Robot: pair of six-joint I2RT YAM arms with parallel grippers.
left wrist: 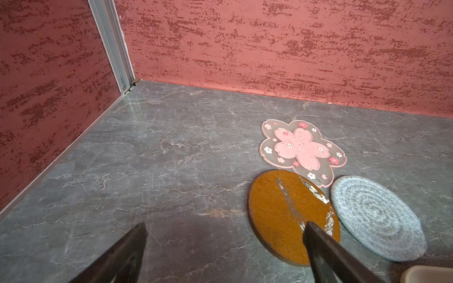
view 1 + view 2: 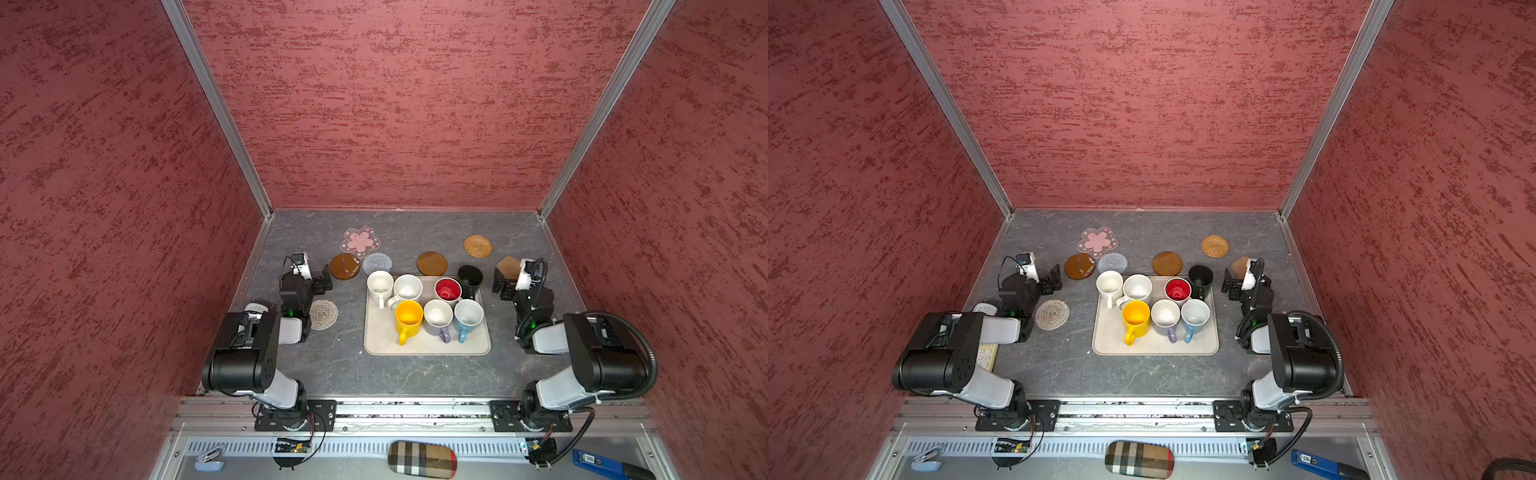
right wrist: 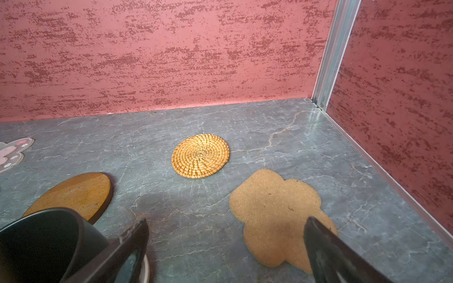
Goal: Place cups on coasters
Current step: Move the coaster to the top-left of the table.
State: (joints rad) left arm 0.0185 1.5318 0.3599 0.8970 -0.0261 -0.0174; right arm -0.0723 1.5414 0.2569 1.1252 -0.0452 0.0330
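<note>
Now L gripper (image 1: 225,225) spread wide, empty, by scratched brown disc (image 1: 282,215); R gripper (image 3: 226,220) likewise, black mug (image 3: 44,235) just beside.

the tray (image 2: 428,347) lies centred on the table (image 2: 316,365), holding four cups (image 2: 407,286) in a back row and three cups (image 2: 437,313) in front. behind it, left to right, lie a disc coaster (image 2: 344,266), a woven coaster (image 2: 377,263) and a second disc coaster (image 2: 432,263) — the flower coaster (image 2: 360,241) farther back. the rattan coaster (image 2: 477,245) and cork coaster (image 2: 508,268) lie back right; a second woven coaster (image 2: 323,314) lies left of the tray
</note>
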